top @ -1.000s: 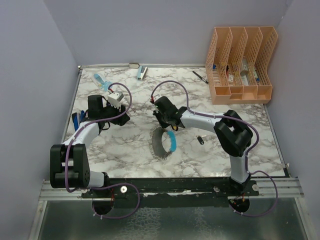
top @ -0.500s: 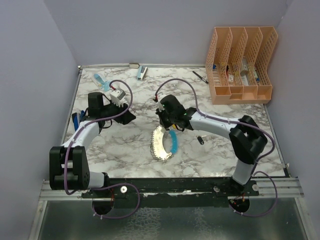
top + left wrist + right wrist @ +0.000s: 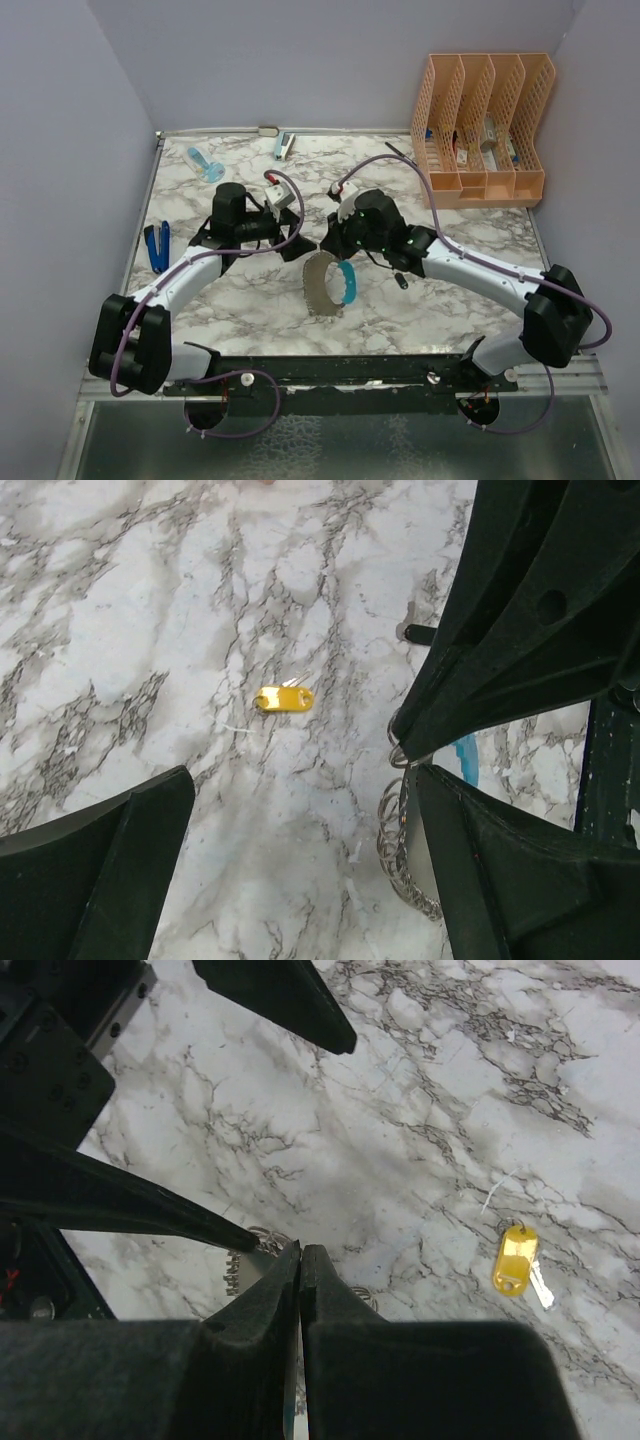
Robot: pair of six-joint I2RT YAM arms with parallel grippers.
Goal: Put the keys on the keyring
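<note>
The keyring, a gray toothed loop with a light-blue section, hangs from my right gripper over the table's middle. My right gripper is shut on its top edge; in the right wrist view the thin gray band sits between the closed fingers. My left gripper is open right beside it, one fingertip touching the ring's wire coils. The yellow key lies on the marble beyond the open left gripper, and shows in the right wrist view. The black key lies right of the ring.
A peach file organizer stands at the back right with a black pen beside it. A blue-handled tool lies at the left edge. A small stapler and a blue item lie at the back.
My left arm has swung right from the left side up to the keyring. My right arm has risen, still holding the ring, which now hangs more upright.
</note>
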